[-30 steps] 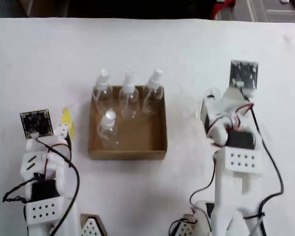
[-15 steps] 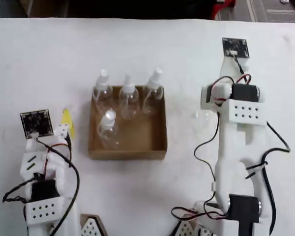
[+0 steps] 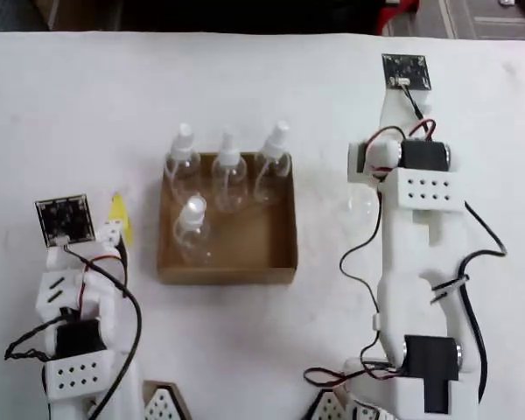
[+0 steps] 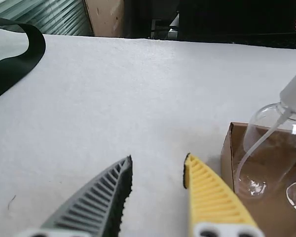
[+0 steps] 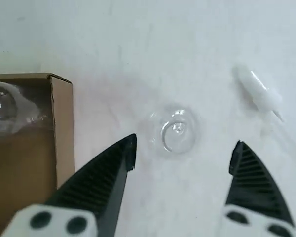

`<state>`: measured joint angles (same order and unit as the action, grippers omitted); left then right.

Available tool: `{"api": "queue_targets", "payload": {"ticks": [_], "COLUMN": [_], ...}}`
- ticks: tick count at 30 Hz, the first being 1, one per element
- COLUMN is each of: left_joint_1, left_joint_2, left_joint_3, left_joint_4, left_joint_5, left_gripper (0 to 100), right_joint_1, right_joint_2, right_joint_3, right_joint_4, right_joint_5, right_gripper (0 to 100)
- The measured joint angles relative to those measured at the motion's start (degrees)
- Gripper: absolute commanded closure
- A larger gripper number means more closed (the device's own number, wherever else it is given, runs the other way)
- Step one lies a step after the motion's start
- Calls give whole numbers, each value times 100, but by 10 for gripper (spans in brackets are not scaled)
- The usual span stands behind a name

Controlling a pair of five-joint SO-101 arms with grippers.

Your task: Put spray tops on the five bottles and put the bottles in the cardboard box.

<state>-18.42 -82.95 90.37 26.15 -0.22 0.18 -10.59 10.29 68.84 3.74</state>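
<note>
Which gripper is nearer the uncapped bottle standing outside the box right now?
Right. The right gripper hangs open above the uncapped bottle, with the bottle between its fingers. The left gripper sits beyond the cardboard box, at its opposite side.

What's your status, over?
Left end effector open beside box. Right end effector open over uncapped bottle, spray top loose beside it. Four capped bottles boxed. Nothing blocking.
</note>
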Motion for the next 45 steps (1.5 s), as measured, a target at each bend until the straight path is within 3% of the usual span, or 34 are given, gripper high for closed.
{"api": "queue_targets", "payload": {"ticks": [20,26,37,42,45], "left_joint_1": [0,0,0,0,0], "left_joint_2": [0,0,0,0,0], "left_joint_3": [0,0,0,0,0], "left_joint_4": [0,0,0,0,0], "left_joint_5": [0,0,0,0,0], "left_gripper": [834,834,834,834,834], "right_joint_1": [132,132,202,396,484], "right_joint_2": [484,484,536,536,536], "right_joint_3": [-193,-193,-193,-193,-193], "right_joint_4": [-396,-404,-404,-404,-404], "right_joint_5": [9,9,9,9,9], "right_gripper": [784,886,884,970,969]}}
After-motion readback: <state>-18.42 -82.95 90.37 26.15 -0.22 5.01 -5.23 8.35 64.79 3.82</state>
